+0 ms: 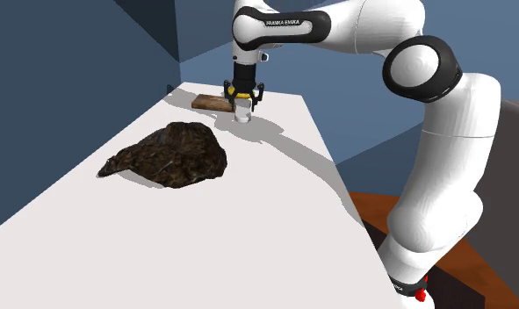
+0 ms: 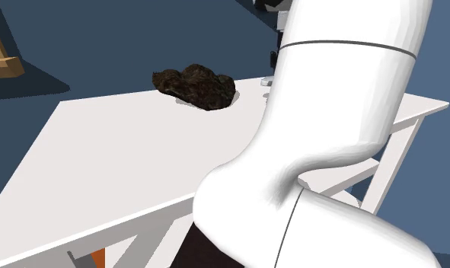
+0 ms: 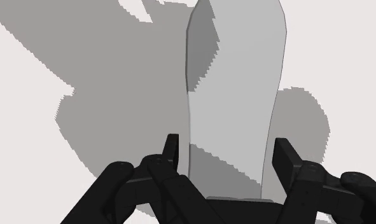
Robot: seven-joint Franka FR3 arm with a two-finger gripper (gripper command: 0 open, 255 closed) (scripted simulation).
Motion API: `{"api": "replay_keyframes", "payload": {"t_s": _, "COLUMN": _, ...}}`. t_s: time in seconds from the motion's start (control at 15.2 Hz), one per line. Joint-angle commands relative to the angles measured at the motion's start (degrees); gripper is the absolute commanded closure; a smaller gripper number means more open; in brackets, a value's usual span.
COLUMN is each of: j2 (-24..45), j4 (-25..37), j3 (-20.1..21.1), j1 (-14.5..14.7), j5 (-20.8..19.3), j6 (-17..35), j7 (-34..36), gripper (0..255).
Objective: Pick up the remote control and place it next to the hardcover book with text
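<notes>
Release seems the step in hand: the end effector [image 1: 242, 112], fingers spread, straddles the pale grey remote control [image 3: 234, 95] lying on the bench [image 1: 275, 193] just beside the brown book [image 1: 209, 103], so next comes a straight lift clear.

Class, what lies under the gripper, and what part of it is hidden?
A pale grey remote lies on the white table, between the open jaws of the gripper. The remote's near end is hidden behind the gripper.
</notes>
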Motion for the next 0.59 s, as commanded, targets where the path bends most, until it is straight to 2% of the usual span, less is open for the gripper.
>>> {"api": "replay_keyframes", "payload": {"t_s": 0.0, "j2": -0.02, "j4": -1.42, "j3": -0.04, "j1": -0.11, "j5": -0.01, "j6": 1.45, "j7": 0.03, "gripper": 255}}
{"api": "replay_keyframes", "payload": {"t_s": 0.53, "j2": 0.06, "j4": -7.49, "j3": -0.22, "j1": -0.49, "j5": -0.18, "j6": 7.57, "j7": 0.33, "gripper": 255}}
